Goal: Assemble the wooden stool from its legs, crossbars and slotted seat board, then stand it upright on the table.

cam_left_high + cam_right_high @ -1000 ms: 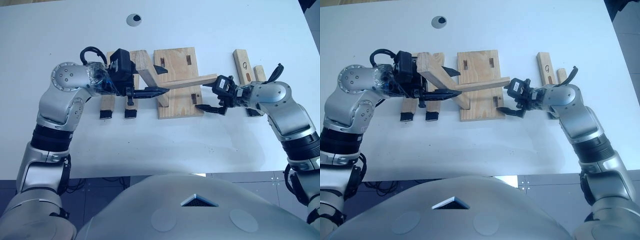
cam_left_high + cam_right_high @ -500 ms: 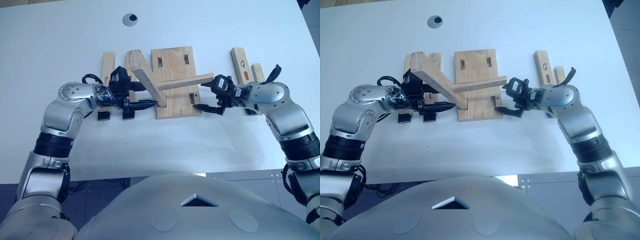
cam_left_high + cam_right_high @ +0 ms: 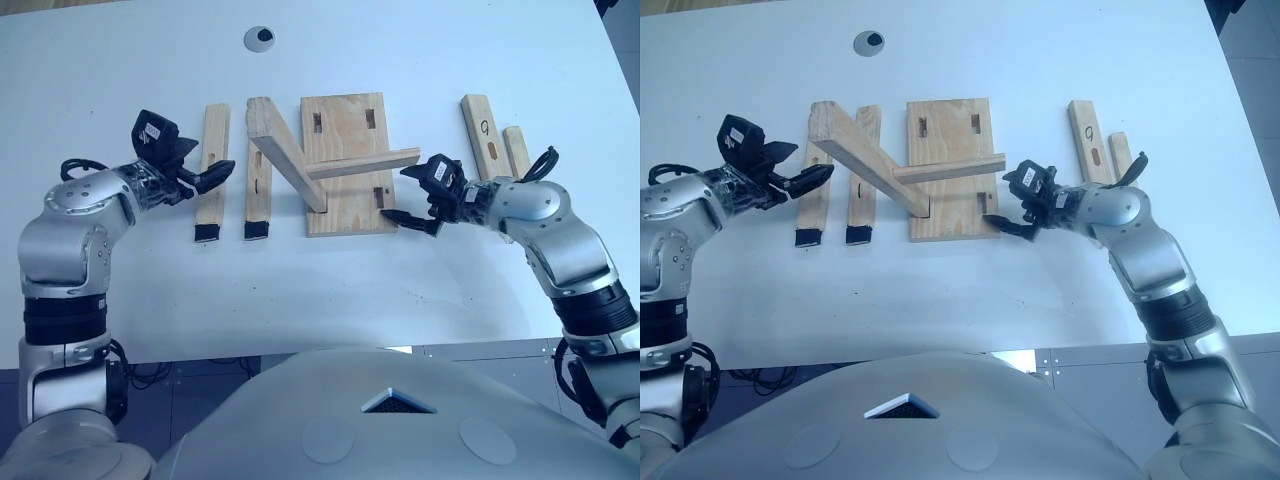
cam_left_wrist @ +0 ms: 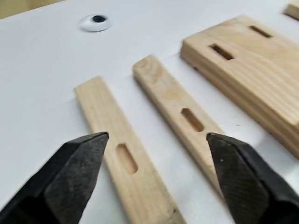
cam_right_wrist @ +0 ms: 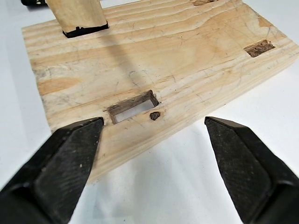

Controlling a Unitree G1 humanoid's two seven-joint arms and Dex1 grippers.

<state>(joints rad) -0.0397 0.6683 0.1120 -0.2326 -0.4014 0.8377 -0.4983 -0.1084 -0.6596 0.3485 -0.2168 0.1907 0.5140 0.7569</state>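
The slotted seat board (image 3: 350, 140) lies flat mid-table. One leg (image 3: 285, 155) stands in its near-left slot, leaning up and to the left. A crossbar (image 3: 365, 164) juts from that leg to the right, above the board. No gripper touches them. Two more legs (image 3: 211, 165) (image 3: 258, 185) lie flat left of the board. My left gripper (image 3: 205, 162) hovers open over the outer flat leg (image 4: 121, 163). My right gripper (image 3: 398, 193) is open at the board's near-right corner, with an empty slot (image 5: 133, 105) between its fingers.
Another leg (image 3: 484, 135) and a short crossbar (image 3: 517, 150) lie flat right of the board, behind my right arm. A round grommet (image 3: 263, 38) sits in the white table at the back. The near half of the table is bare.
My left gripper has pulled away from the leaning leg and swung left over the flat legs. My right gripper has stayed at the board's near-right corner.
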